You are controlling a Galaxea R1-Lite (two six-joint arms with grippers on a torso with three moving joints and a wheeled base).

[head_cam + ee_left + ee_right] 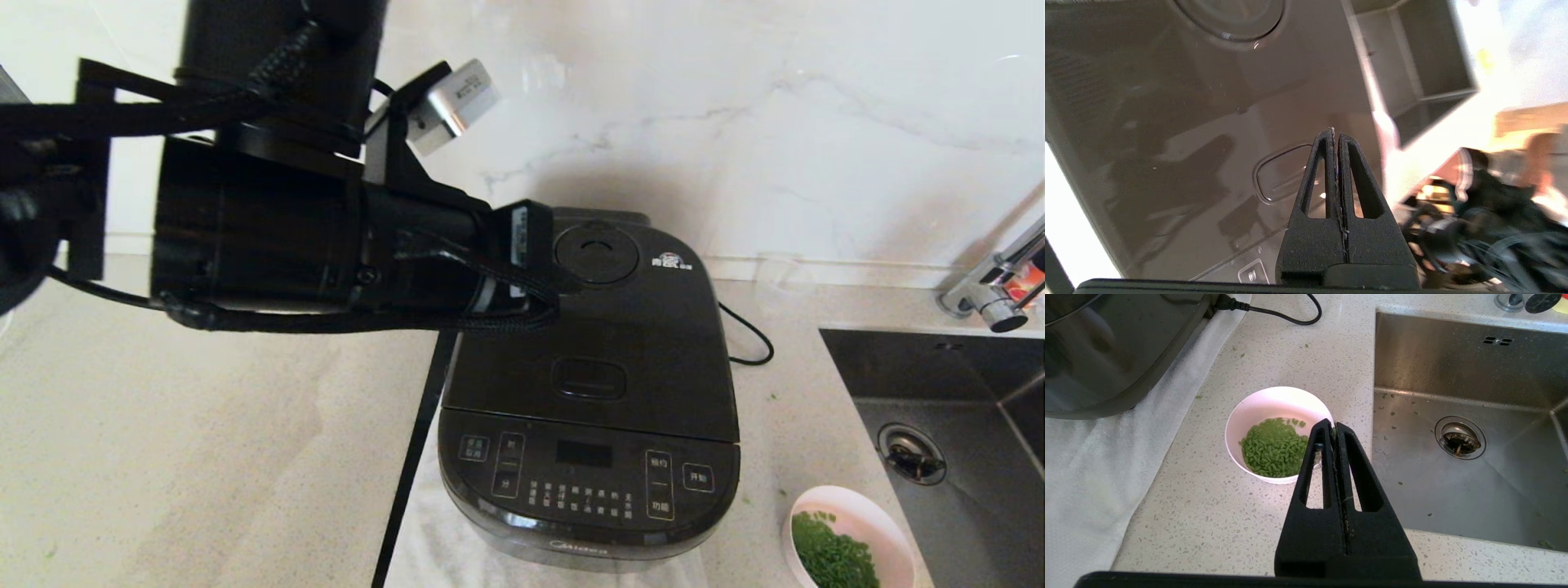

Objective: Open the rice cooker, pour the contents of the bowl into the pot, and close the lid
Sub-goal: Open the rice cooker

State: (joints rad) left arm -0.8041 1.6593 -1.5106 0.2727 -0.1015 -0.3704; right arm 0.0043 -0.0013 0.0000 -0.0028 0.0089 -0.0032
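The black rice cooker [588,392] stands mid-counter with its lid [653,327] down, so the pot is hidden. My left arm reaches over the lid from the left. In the left wrist view my left gripper [1335,134] is shut and empty. It hovers just above the glossy lid beside the rectangular button [1278,171], with the round steam vent [1229,20] farther off. The pale pink bowl [865,510] sits at the front right and holds green bits [1274,449]. My right gripper [1333,426] is shut and empty above the counter, by the bowl's [1274,402] rim.
A steel sink [939,408] with a drain lies right of the bowl, and a faucet [996,286] stands behind it. A white cloth [1086,457] lies under the cooker. The power cord [747,335] loops out at its right side. Stray green bits dot the counter.
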